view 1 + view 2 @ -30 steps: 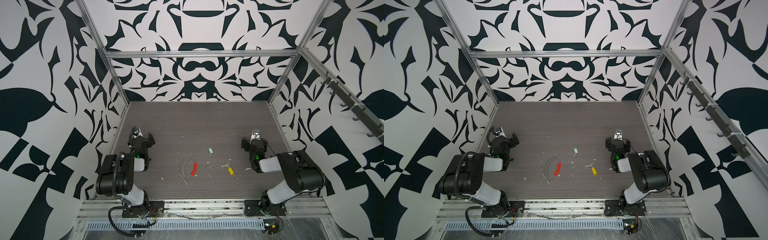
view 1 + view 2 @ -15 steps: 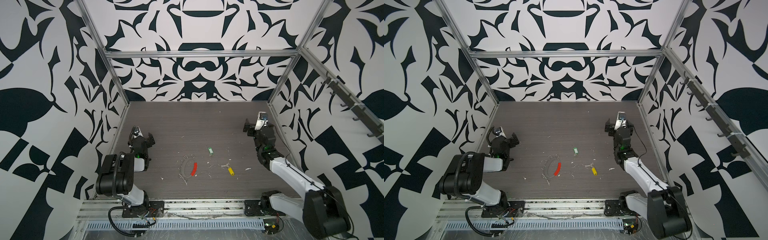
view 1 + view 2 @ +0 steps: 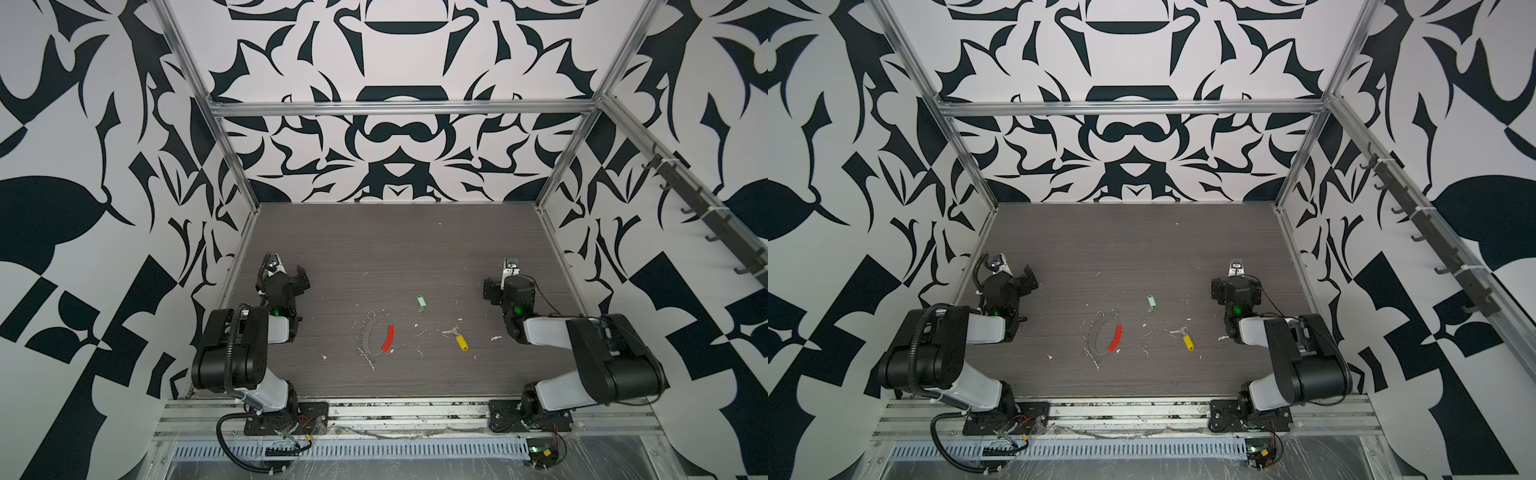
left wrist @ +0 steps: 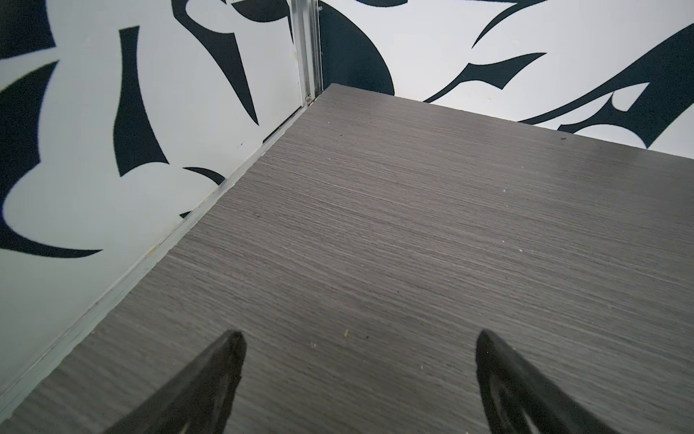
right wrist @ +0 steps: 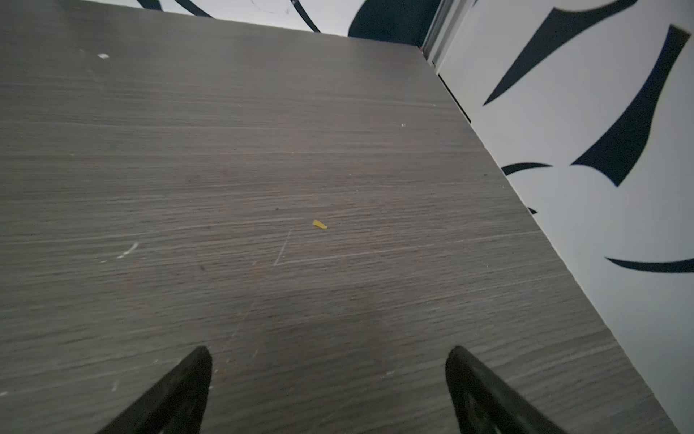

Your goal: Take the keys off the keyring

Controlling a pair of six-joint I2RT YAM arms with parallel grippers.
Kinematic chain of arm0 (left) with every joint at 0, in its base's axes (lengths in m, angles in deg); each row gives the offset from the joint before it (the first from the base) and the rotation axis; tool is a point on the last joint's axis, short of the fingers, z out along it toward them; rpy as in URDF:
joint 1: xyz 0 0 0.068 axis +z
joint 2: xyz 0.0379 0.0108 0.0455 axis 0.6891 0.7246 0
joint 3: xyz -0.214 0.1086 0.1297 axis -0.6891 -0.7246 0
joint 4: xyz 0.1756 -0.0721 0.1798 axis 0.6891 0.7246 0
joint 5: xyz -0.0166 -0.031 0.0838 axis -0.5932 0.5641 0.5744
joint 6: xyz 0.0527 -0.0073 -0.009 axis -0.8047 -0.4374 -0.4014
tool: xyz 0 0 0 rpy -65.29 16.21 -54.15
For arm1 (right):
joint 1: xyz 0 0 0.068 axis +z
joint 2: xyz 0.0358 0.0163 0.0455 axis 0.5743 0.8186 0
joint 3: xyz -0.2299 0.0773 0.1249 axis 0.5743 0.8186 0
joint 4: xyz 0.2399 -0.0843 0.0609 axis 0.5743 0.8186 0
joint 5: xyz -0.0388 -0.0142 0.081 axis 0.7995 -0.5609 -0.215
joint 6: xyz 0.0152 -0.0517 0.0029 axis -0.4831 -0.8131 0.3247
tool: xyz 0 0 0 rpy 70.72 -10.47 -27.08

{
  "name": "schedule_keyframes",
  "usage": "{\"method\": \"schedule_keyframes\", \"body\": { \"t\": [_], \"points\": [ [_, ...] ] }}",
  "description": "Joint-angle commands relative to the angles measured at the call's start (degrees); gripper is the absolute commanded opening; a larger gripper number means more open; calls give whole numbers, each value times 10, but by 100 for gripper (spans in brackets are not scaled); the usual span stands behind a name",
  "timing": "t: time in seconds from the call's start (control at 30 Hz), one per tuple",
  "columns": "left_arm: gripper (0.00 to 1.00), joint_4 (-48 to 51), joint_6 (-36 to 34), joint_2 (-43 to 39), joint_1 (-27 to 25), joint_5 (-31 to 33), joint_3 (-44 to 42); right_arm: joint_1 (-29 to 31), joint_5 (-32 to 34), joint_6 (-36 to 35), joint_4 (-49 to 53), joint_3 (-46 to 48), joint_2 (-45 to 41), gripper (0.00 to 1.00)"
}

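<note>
Two keys, green-tagged key [image 3: 422, 302] and yellow-tagged key [image 3: 460, 340], lie near the flat perforated keyring [image 3: 388, 337] on grained table [image 3: 395, 249]. I see left gripper [image 4: 359, 335] and right gripper [image 5: 329, 350] gaping, empty.

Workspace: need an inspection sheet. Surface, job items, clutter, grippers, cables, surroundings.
Surface: grey wood-grain table, scratched.
Job's things: keyring flat near centre; green-tagged key and yellow-tagged key lie apart from it.
Clutter: white flecks; yellow chip.
Grippers: left gripper and right gripper, jaws open, empty, over bare table.
Cables: corrugated hose along left arm.
Surroundings: patterned walls, aluminium frame, hook rail.
</note>
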Motion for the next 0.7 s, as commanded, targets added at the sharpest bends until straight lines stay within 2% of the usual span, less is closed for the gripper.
{"method": "schedule_keyframes", "body": {
  "t": [0.0,0.03,0.67],
  "points": [
    [99,-15,-1,1,1,-1,-3,1,-33,-7,-121,12,18,100],
    [99,-15,-1,1,1,-1,-3,-1,-35,-1,-92,4,10,100],
    [99,-15,-2,1,1,-1,-3,-2,-29,-1,-87,-9,21,100]
  ]
}}
